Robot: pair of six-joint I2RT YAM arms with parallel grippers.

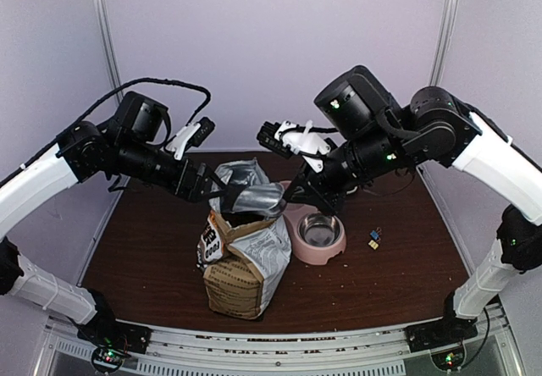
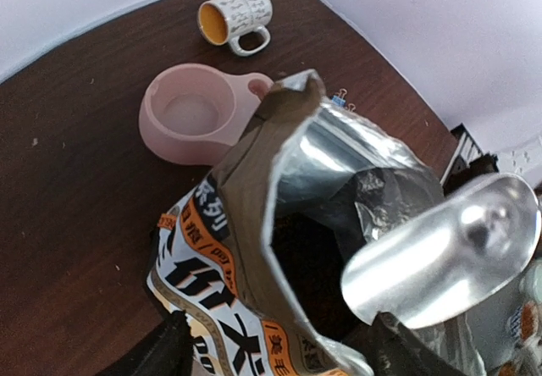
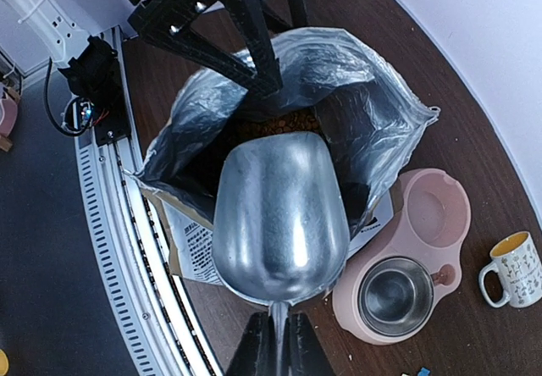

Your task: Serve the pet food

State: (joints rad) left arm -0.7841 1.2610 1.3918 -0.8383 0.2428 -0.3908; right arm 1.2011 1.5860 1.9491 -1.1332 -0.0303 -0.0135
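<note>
- The bag (image 1: 241,266) stood on the brown table (image 1: 144,249) with nobody holding it. If the scoop (image 3: 279,215) pushed hard into it, the bag could tip over or slide away.
- The floppy silver top of the bag could fold shut over the scoop. Then the scoop would come up with little food.
- The pink double bowl (image 1: 296,245) sat at 3 o'clock from the bag, just beside it. A full scoop had to cross the bag's rim to get there, so a shaky or tilted scoop could drop bits on the table.
- The pet food (image 3: 284,124) was down inside the open bag, below the scoop's front lip. I saw only a small brown patch of it, and none in the bowl.
- The left gripper (image 1: 201,186) had its fingers (image 3: 229,37) spread wide at the bag's top edge, at 9 o'clock from the mouth. It was not pinching anything. One fingertip may have touched the rim, but I could not be sure.
- The right gripper (image 3: 273,342) had its fingers pressed tight on the thin handle of the scoop. It held the shiny scoop right over the bag's mouth.
</note>
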